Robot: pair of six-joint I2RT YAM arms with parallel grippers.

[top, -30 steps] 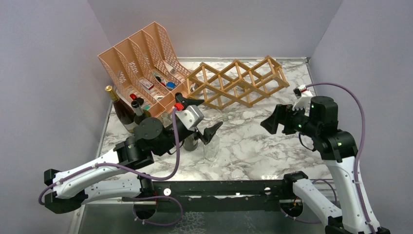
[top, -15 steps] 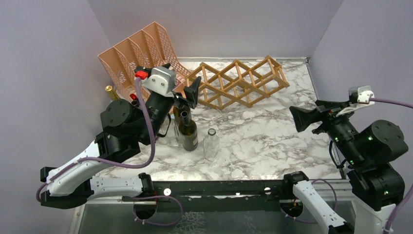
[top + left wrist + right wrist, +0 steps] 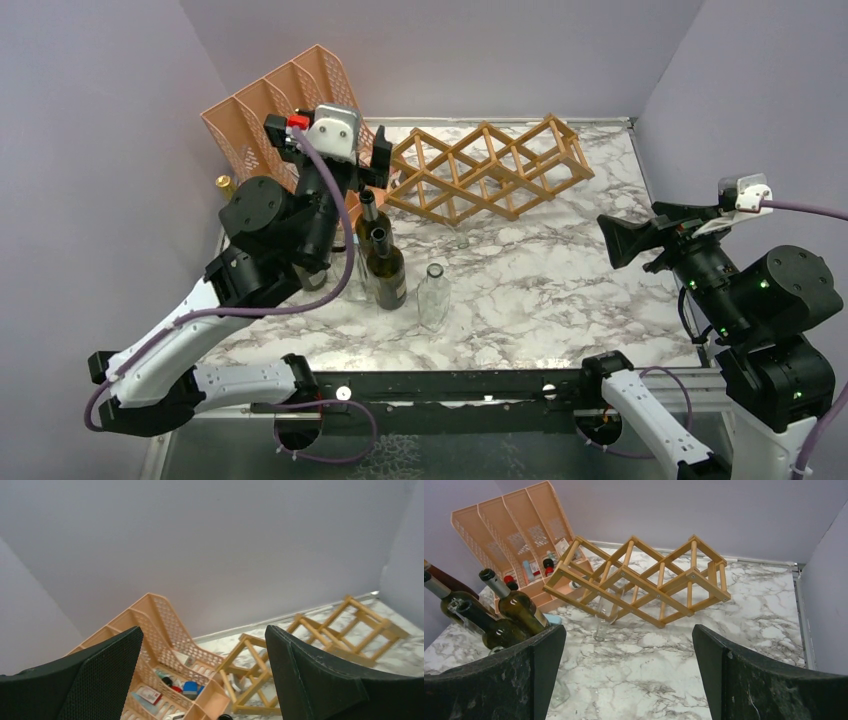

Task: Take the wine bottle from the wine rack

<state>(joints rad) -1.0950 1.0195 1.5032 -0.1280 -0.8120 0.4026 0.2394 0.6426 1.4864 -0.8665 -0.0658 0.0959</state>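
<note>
Gaping wide, both tools hold nothing: left tool (image 3: 338,165), right tool (image 3: 625,240).

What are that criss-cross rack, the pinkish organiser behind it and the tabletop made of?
The tan lattice wine rack looks like unpainted wood: slats pinned at the joints. The salmon-pink mesh file organiser seems moulded plastic, matte and perforated. The tabletop is white with grey veins, marble or, as likely, a printed laminate.

Both arms raised, tools (image 3: 350,165) (image 3: 640,238) wide apart.
</note>
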